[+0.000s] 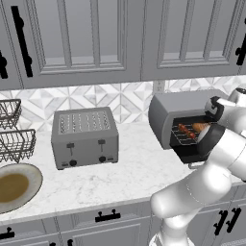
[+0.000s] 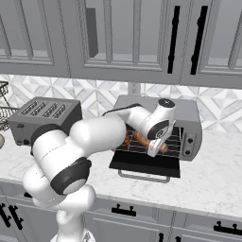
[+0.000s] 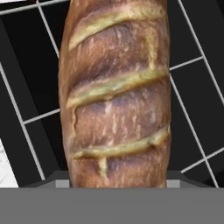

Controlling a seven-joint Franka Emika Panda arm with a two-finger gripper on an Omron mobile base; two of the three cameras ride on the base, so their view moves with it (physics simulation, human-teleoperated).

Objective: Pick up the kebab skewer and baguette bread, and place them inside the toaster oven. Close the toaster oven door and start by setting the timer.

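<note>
Hand view looks straight down the baguette bread (image 3: 114, 94), a golden-brown loaf with pale slashes across its crust, lying over the wire rack (image 3: 192, 109) with dark space beneath the wires. My finger tips are hidden by the loaf at the bottom of this view, so I cannot tell from here how wide my jaws stand or whether they grip the bread.

From the right base view, my gripper (image 2: 153, 147) reaches into the mouth of the toaster oven (image 2: 189, 111), down close over the baguette bread (image 2: 142, 139) on the rack. The kebab skewer (image 2: 126, 138) lies on the same rack just to the left of the loaf, its red chunks showing beside my wrist. The toaster oven door (image 2: 144, 165) hangs fully down, flat above the counter (image 2: 212, 182), its silver bar handle (image 2: 143, 178) at the front edge. The knobs (image 2: 188, 140) sit on the oven's right side.

From the left base view, the toaster oven (image 1: 178, 108) stands at the right of the counter (image 1: 120, 175), with the kebab skewer (image 1: 186, 129) and baguette bread (image 1: 199, 127) side by side inside on the rack. A slotted pop-up toaster (image 1: 85, 137) stands well apart to the left; wire baskets (image 1: 14, 141) and a plate (image 1: 17, 185) sit at the far left.
</note>
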